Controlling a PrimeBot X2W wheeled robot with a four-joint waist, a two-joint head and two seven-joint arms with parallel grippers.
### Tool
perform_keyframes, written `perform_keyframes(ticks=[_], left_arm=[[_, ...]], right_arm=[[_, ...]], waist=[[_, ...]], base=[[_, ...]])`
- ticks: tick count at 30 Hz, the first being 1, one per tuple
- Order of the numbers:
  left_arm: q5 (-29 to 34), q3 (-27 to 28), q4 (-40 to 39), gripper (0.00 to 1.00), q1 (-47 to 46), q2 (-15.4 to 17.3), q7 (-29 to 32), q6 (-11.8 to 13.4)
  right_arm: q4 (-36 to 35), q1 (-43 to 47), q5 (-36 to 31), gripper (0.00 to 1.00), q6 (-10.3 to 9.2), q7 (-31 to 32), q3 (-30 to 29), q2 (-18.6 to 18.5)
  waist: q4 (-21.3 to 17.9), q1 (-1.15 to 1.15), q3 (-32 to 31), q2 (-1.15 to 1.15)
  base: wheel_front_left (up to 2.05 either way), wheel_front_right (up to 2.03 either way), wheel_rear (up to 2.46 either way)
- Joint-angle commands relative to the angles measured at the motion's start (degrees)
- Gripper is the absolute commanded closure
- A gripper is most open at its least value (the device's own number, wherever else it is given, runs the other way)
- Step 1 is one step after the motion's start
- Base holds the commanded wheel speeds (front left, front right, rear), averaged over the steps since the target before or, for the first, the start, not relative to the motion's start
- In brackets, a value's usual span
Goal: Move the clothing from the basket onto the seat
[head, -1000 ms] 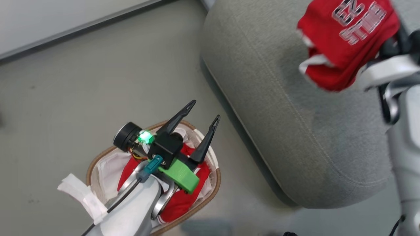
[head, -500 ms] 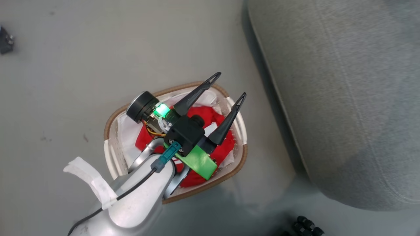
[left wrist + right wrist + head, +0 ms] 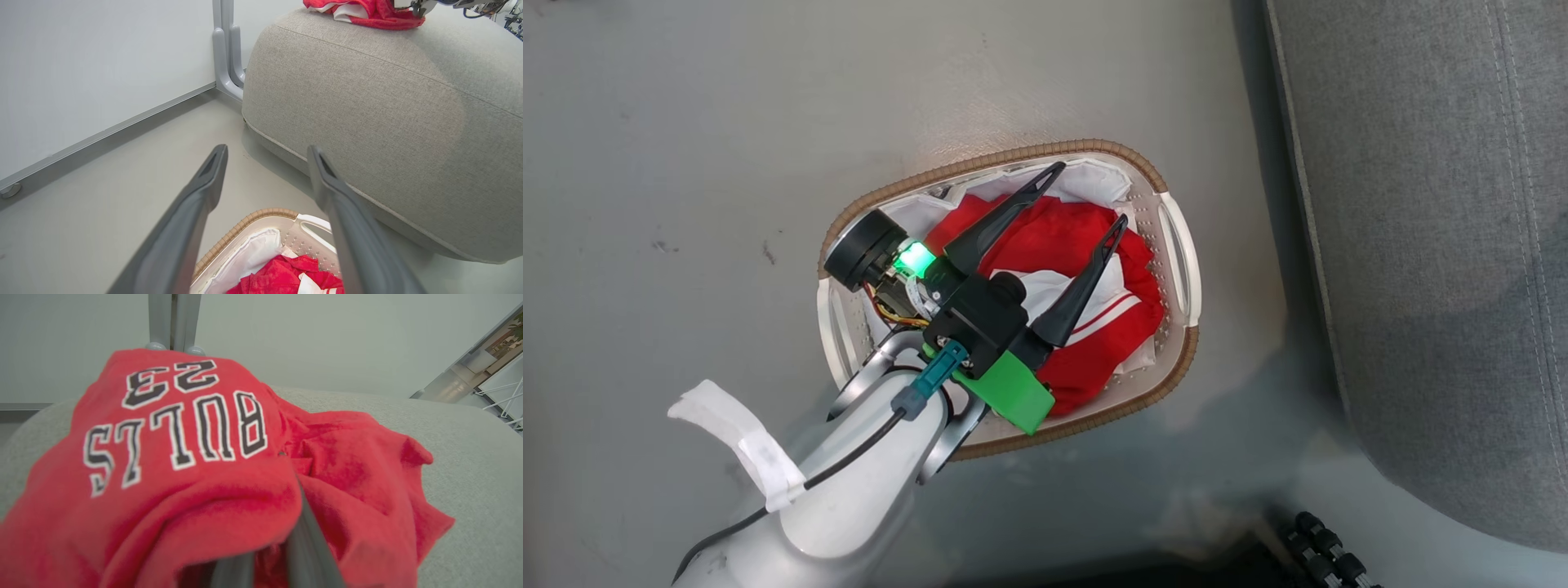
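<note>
— Now, what was seen nearest the head camera?
— The left gripper (image 3: 1090, 194) was seen held over the basket (image 3: 1005, 155), its jaws spread wide with nothing between them. Beneath it, a red garment (image 3: 1086, 237) with white stripes was seen bunched in the basket, on the white liner (image 3: 1094, 180).
— And where was the basket set?
— It was set on the grey floor (image 3: 686, 163), near the seat (image 3: 1421, 245) but not touching it.
— And further off?
— The jersey (image 3: 175, 457), printed "BULLS 23", was laid on top of the seat. It was pinched by the right gripper (image 3: 286, 498), whose fingers were drawn close together, their tips buried in the cloth. A pale wall (image 3: 327, 335) was seen behind.
</note>
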Motion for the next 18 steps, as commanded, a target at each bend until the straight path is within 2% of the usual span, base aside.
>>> perform_keyframes(ticks=[1,3,5,6,18], left_arm=[[-0.47,0.26,-0.16,0.00,0.26,0.46,-0.06,0.42],[-0.59,0.36,-0.15,0.00,0.71,0.72,-0.12,0.52],[-0.94,0.47,-0.21,0.00,1.06,0.86,-0.32,0.77],[-0.99,0.59,-0.14,0.00,1.05,0.91,-0.37,0.83],[-4.20,2.67,1.65,0.00,4.58,0.30,-1.54,2.03]], right_arm=[[0.26,0.71,-0.38,0.84,-0.08,-0.49,0.39,-0.30],[0.57,1.55,-0.27,0.61,-0.08,-0.70,0.93,-0.33],[0.49,2.24,-0.30,0.07,-0.08,-0.96,1.37,-0.54],[0.37,2.60,-0.32,0.00,-0.08,-1.07,1.65,-0.49],[-4.32,11.48,2.08,0.00,-0.08,-1.20,7.89,0.46]], waist=[[-0.47,-0.01,-0.20,0.10],[-0.92,-0.01,-0.75,0.10],[-1.41,-0.01,-1.49,0.10],[-1.67,-0.01,-2.04,0.10],[-3.44,-0.01,-11.84,0.10]], base=[[0.00,0.00,0.00],[0.00,0.00,0.00],[0.00,0.00,0.00],[0.00,0.00,0.00],[0.00,0.00,0.00]])
